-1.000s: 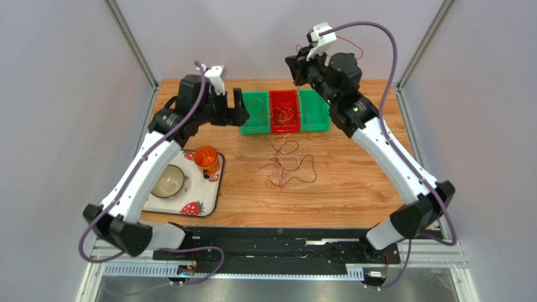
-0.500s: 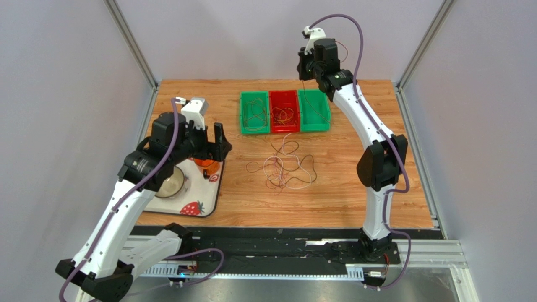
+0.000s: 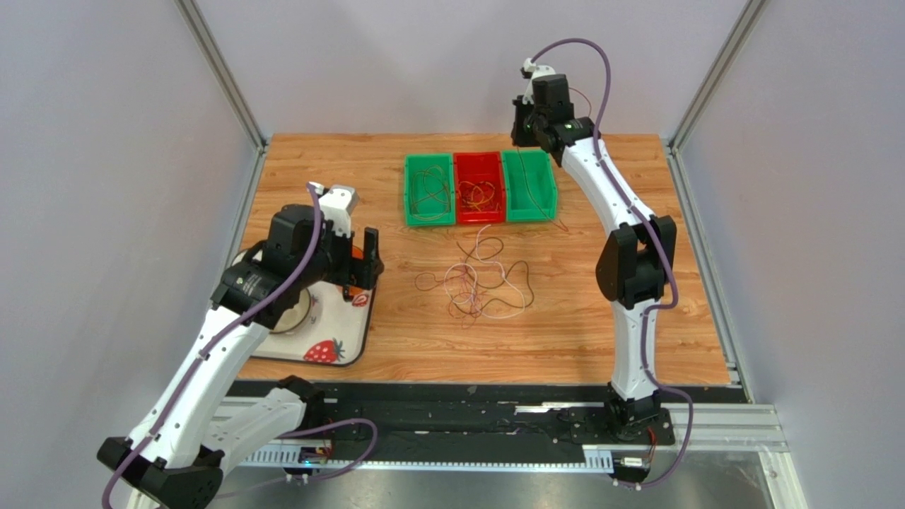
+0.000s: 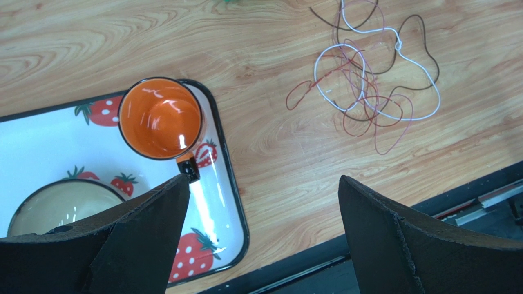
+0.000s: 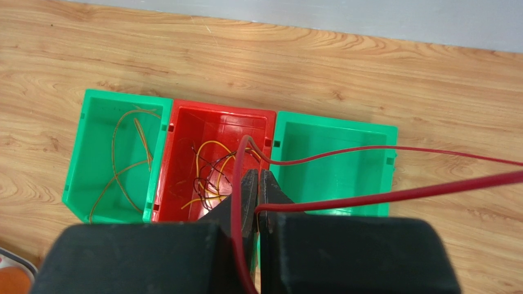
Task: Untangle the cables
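A loose tangle of thin cables (image 3: 480, 282), dark red, brown and whitish, lies on the wooden table in front of the bins; it also shows in the left wrist view (image 4: 368, 92). Three bins stand at the back: a left green bin (image 5: 116, 159) with orange-brown wires, a red bin (image 5: 209, 153) with yellow and dark wires, and a right green bin (image 5: 334, 165). My right gripper (image 5: 258, 184) is shut on a red cable (image 5: 393, 196) high above the bins, at the back in the top view (image 3: 526, 129). My left gripper (image 4: 263, 179) is open and empty above the tray's right edge.
A white strawberry-print tray (image 4: 230, 184) at the left holds an orange mug (image 4: 161, 117) and a cream bowl (image 4: 55, 205). The black rail (image 3: 457, 408) runs along the table's near edge. Grey walls and metal posts surround the table.
My left arm has drawn back from the bins to above the tray. My right arm has come down over the bins with the red cable in its jaws.
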Controlling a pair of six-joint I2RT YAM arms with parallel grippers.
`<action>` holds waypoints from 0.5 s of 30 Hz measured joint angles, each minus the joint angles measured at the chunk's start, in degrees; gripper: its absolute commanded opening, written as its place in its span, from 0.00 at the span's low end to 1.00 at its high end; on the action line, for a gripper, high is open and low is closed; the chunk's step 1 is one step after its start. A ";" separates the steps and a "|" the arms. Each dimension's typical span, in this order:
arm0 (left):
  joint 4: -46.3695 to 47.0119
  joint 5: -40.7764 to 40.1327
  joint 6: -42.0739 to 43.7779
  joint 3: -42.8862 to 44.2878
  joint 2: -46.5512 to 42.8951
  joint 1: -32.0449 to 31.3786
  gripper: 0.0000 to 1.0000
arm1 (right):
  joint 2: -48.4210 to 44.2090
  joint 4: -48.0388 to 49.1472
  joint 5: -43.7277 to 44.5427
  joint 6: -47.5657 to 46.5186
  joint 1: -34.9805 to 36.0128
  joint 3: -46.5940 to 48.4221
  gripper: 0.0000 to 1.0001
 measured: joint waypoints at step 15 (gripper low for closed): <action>-5.68 -5.73 1.90 3.28 -5.62 0.00 0.99 | 9.16 -3.30 -1.68 5.86 -0.72 12.96 0.00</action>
